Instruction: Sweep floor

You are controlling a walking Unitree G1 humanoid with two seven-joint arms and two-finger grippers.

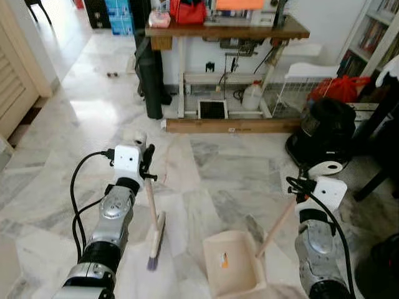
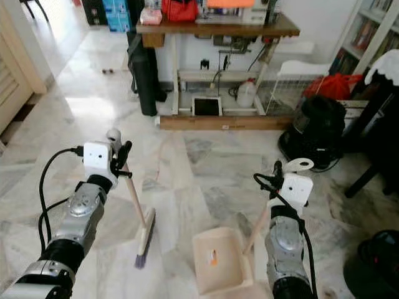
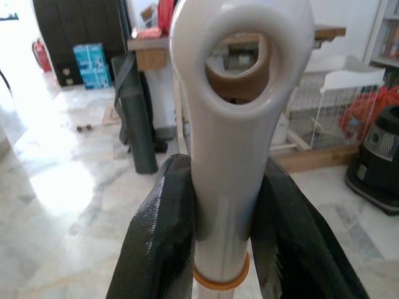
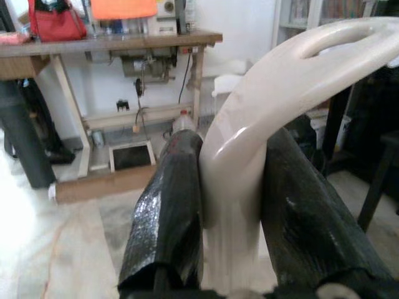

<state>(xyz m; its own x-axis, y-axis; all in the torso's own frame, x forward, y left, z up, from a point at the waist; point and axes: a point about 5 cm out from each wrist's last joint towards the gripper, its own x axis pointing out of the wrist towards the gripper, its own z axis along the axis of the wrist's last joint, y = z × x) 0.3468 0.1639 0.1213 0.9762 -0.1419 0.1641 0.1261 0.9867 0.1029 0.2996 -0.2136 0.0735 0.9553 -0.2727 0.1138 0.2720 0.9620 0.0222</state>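
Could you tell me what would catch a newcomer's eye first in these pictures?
Most striking are the two tools held low over the marble floor: the left gripper is shut on a small broom whose bristles reach the floor, and the right gripper is shut on a beige dustpan resting just right of the broom. Behind them, a black vacuum cleaner stands at the right near a wooden table.
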